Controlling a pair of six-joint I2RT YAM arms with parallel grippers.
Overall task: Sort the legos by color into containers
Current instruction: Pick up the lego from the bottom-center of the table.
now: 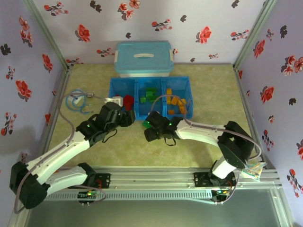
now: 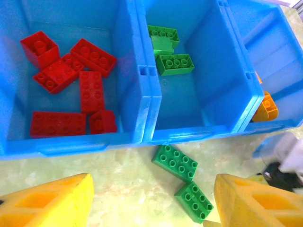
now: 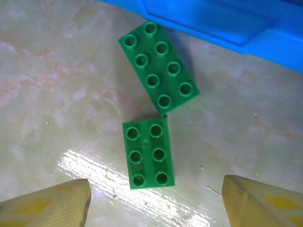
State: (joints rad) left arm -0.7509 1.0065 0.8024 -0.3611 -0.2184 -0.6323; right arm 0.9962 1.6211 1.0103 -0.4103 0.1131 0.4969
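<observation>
A low blue tray [image 1: 124, 79] holds three compartments: red legos [image 2: 71, 71] on the left, green legos [image 2: 174, 64] in the middle, orange legos [image 1: 176, 103] on the right. Two green legos lie on the table just in front of the tray, touching at a corner: an eight-stud one [image 3: 158, 67] [image 2: 175, 162] and a six-stud one [image 3: 147, 152] [image 2: 194, 202]. My right gripper [image 3: 156, 203] [image 1: 150, 124] hovers open over the six-stud lego, its yellow fingers wide to either side. My left gripper [image 2: 154, 203] [image 1: 124, 116] is open too, empty, at the tray's front wall beside the two green legos.
A pale-blue lidded box [image 1: 143, 57] with a white handle stands behind the tray. A coiled cable [image 1: 78, 100] lies left of the tray. Flowered walls enclose the table, and a metal rail [image 1: 151, 177] runs along its near edge.
</observation>
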